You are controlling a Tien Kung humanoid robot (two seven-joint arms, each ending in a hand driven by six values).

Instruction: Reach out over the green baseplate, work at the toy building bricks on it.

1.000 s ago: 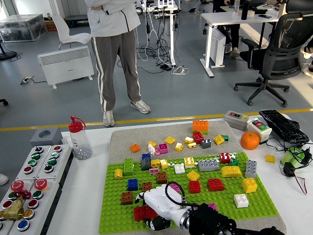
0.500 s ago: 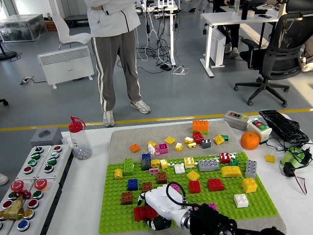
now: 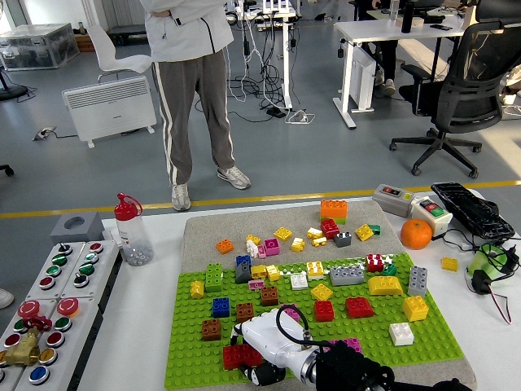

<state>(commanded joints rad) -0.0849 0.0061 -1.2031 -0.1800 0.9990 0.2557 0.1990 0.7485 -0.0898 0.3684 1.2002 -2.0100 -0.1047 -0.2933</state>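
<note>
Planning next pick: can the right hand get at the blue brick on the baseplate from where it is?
Probably yes. The right hand sits low over the baseplate's near edge, and the blue brick stands just up-left of it. Only two low brown bricks flank the path, with a gap between them.

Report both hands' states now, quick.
Left hand: not in view.
Right hand: low over the near part of the green baseplate, next to a red brick; whether it grips anything cannot be told.
</note>
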